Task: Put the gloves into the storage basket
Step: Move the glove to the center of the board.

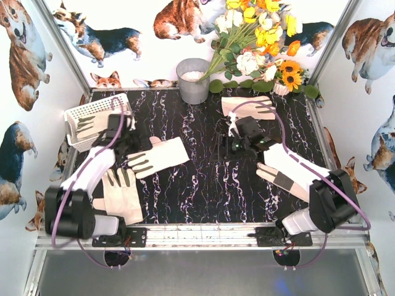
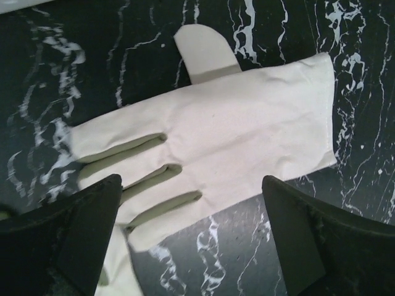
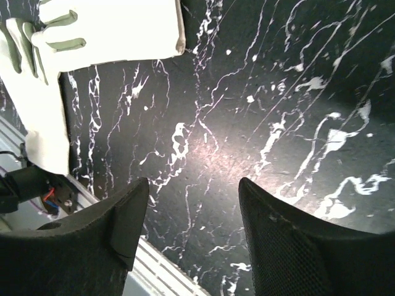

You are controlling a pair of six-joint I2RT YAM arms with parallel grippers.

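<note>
The white lattice storage basket (image 1: 77, 112) stands at the back left with one glove (image 1: 86, 127) in it. A cream glove (image 1: 159, 156) lies flat left of centre; in the left wrist view (image 2: 234, 135) it lies just beyond my open, empty left gripper (image 2: 191, 209), which hovers over its fingers (image 1: 128, 140). Another glove (image 1: 120, 194) lies at the front left. A glove (image 1: 247, 106) lies at the back right and one (image 1: 281, 177) lies under my right arm. My right gripper (image 1: 229, 146) is open and empty above bare table (image 3: 194, 203).
A grey metal bucket (image 1: 193, 80) stands at the back centre with a bunch of flowers (image 1: 259, 43) to its right. A metal rail (image 1: 203, 234) runs along the table's front edge. Printed walls close in the left, back and right sides.
</note>
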